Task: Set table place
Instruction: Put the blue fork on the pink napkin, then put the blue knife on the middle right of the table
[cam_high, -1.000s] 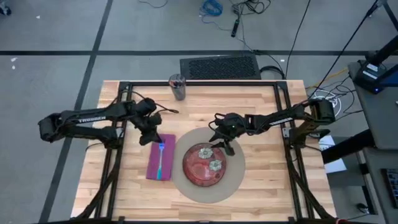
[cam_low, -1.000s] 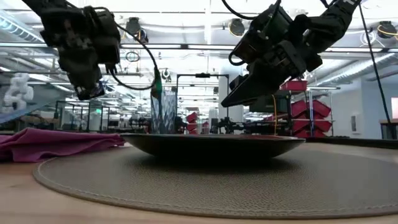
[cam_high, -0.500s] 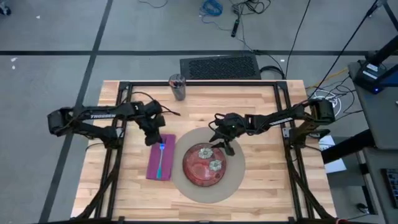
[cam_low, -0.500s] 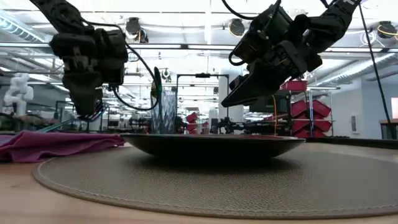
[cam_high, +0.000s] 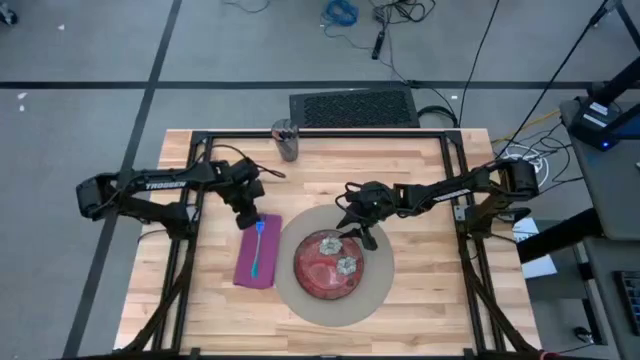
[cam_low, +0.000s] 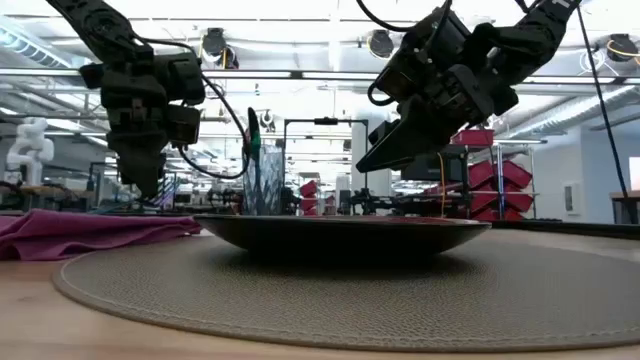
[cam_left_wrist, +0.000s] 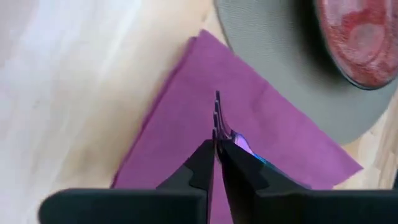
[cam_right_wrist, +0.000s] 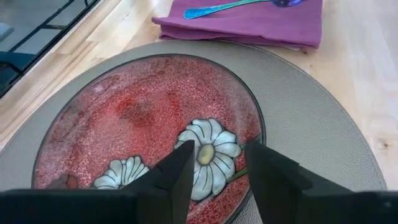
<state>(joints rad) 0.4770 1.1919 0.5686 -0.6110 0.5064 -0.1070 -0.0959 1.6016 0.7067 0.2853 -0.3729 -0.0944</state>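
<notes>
While its two dark fingers (cam_left_wrist: 208, 165) press together with no gap between them, the left gripper (cam_high: 249, 217) hangs just above the far end of the purple napkin (cam_high: 256, 253), its tips pointing down at the cloth; whether they pinch the blue utensil (cam_high: 257, 247) lying lengthwise on the napkin, whose end shows right at the fingertips in the left wrist view, cannot be told. Behind the gripper the left arm (cam_high: 150, 187) stretches nearly level from the table's left edge toward the plate (cam_high: 329, 266), wrist bent downward. Across the plate, the right gripper (cam_high: 354, 226) hovers over the plate's far rim with its fingers (cam_right_wrist: 174, 174) spread apart and holding nothing, the white flower painted on the red glaze showing between them. Its arm (cam_high: 450, 189) runs from the table's right edge, angled down toward the plate. The plate sits centred on a round beige mat (cam_high: 379, 290), and the napkin lies just beside the mat on the plate's left. Well beyond the plate, a glass (cam_high: 286, 141) stands at the far edge of the pale-wood table (cam_high: 420, 320), which carries everything inside its black rail frame.
</notes>
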